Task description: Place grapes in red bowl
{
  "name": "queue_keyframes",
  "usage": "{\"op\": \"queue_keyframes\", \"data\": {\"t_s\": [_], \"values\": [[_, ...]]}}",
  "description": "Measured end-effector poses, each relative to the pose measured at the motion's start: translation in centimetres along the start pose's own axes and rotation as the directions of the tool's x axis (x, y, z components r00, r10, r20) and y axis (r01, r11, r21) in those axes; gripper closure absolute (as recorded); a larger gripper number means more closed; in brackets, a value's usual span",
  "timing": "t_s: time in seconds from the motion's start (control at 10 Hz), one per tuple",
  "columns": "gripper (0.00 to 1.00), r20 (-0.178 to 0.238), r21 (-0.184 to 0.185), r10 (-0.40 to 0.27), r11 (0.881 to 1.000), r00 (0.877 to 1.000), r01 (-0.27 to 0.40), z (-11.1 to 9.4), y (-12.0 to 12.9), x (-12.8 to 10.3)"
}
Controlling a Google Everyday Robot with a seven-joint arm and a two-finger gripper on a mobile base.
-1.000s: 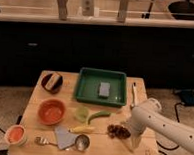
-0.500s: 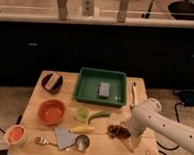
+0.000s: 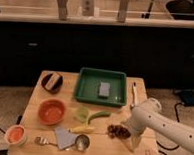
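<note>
The grapes [image 3: 117,130] are a small dark reddish-purple bunch lying on the wooden table [image 3: 50,151], right of centre near the front. My gripper [image 3: 130,136] comes in from the right on the white arm [image 3: 162,124] and sits right beside the grapes, at their right edge. The red bowl [image 3: 52,111] is a wide orange-red bowl on the left half of the table, well away from the gripper.
A green tray [image 3: 102,86] with a grey sponge [image 3: 104,89] stands at the back. A dark bowl [image 3: 52,81] is at back left, a small orange cup [image 3: 16,134] at front left. A green pepper [image 3: 98,115], yellow fruit [image 3: 82,128], blue cloth [image 3: 64,138] and metal cup [image 3: 82,141] lie mid-table.
</note>
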State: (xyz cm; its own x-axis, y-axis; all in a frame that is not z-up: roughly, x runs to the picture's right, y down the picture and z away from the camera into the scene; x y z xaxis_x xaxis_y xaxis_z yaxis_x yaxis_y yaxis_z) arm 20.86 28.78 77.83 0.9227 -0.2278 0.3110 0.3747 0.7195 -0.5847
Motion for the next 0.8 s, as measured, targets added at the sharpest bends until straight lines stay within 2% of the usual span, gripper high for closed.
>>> {"op": "queue_keyframes", "data": {"t_s": [0.8], "values": [[0.20, -0.001, -0.001, 0.005, 1.000, 1.000, -0.005, 0.06, -0.06, 0.07]]}}
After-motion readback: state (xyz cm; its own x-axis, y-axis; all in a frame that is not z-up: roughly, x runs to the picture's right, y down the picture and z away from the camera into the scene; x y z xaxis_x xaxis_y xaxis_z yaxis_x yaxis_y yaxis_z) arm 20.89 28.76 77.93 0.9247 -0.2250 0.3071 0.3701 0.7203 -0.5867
